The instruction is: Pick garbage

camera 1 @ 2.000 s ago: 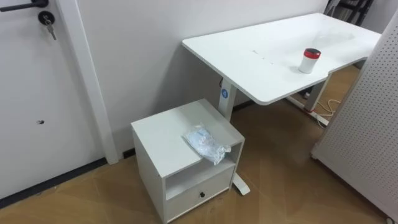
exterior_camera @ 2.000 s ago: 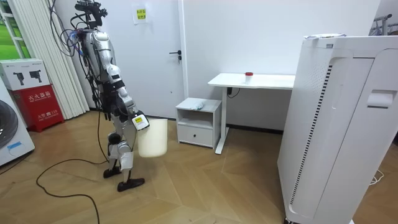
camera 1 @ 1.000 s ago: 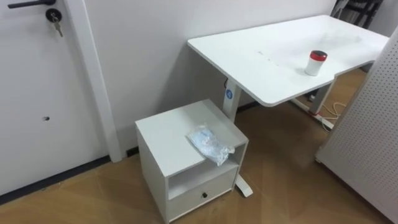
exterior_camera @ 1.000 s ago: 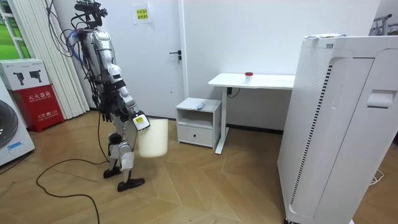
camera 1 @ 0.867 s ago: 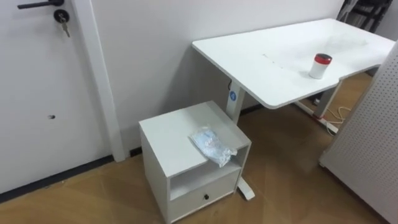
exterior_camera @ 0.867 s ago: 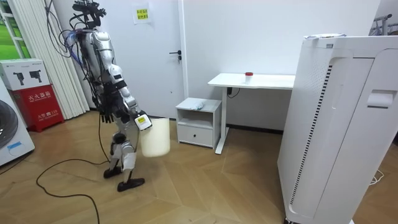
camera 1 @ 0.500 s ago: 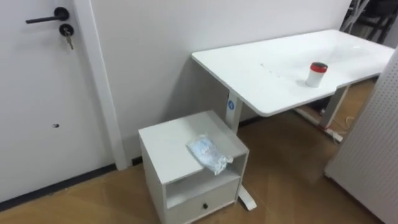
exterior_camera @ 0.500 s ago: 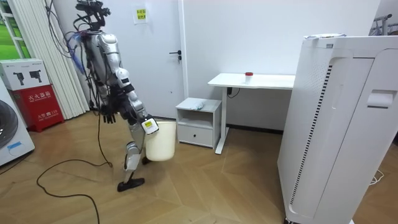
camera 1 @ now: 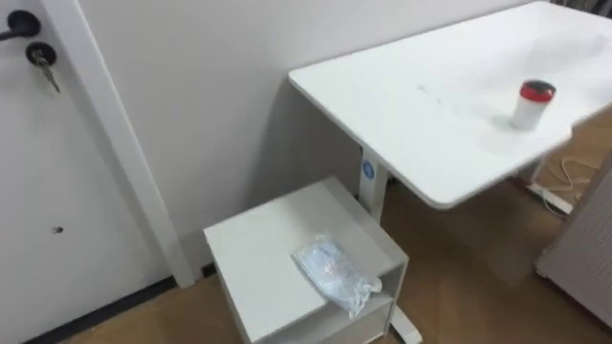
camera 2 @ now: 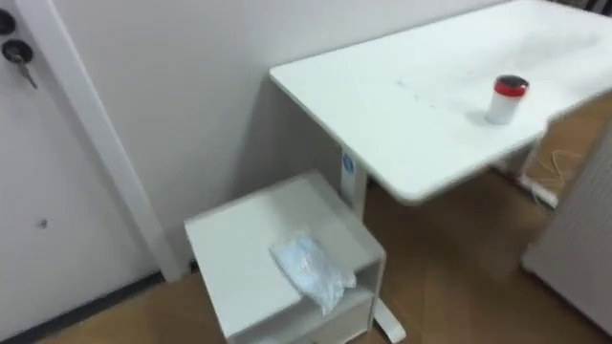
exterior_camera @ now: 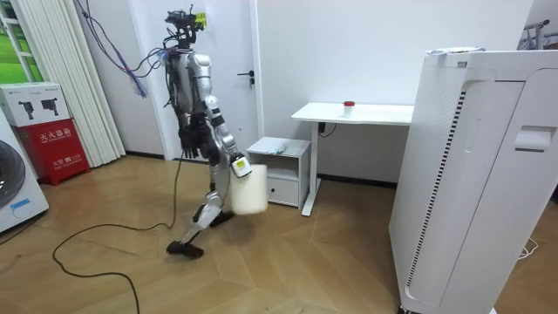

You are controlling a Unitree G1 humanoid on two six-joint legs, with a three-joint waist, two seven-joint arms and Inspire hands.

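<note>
The garbage, a crumpled clear bluish plastic wrapper (camera 1: 335,273), lies on top of a low white cabinet (camera 1: 258,258) near its front right corner. The right eye view shows the wrapper (camera 2: 308,267) too. In the room view I am mid-stride on the wood floor just to the room view's left of the cabinet (exterior_camera: 281,167), facing it. My right hand (exterior_camera: 237,169) hangs low in front of me, closed on the rim of a white bin (exterior_camera: 249,190). My left hand (exterior_camera: 187,139) hangs by my hip on the far side.
A white desk (camera 1: 459,105) stands right of the cabinet, with a small white jar with a red lid (camera 1: 533,103) on it. A white door (camera 1: 38,143) with keys in its lock is at the left. A tall white appliance (exterior_camera: 475,174) fills the room view's right.
I have walked from beside the curtains towards the cabinet, carrying the bin along. The eye views shifted closer, so cabinet and desk now look larger. The wrapper has not moved.
</note>
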